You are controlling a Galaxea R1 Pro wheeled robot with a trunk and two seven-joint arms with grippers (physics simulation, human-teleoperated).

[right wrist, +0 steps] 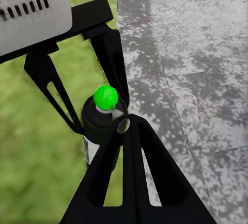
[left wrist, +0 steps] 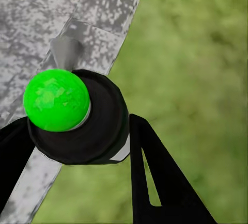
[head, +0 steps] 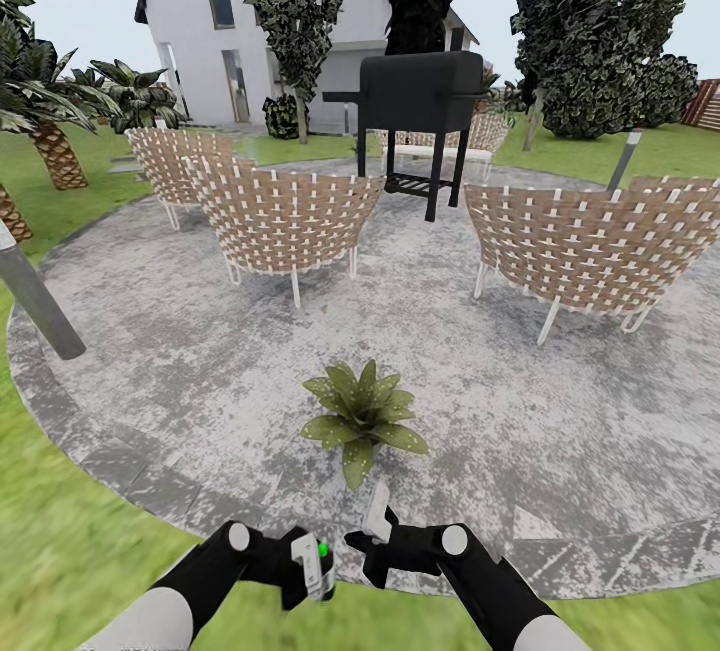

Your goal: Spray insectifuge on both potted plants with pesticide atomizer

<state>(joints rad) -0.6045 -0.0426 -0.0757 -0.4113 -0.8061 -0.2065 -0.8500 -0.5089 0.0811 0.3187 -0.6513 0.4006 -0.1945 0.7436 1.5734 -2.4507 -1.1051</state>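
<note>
Grey stone patio (head: 180, 371) ahead, one potted plant (head: 362, 417) near its front edge. Left pincer (head: 312, 566) is pinching the pesticide atomizer (head: 318, 567) over the grass rim; right pincer (head: 372, 539), fingers pressed together, just beside it.

Bare patio (head: 560, 431) surrounds the potted plant (head: 362, 418) at lower centre; wicker chairs (head: 283, 216) and grill (head: 418, 96) obstruct the upper frame.
</note>
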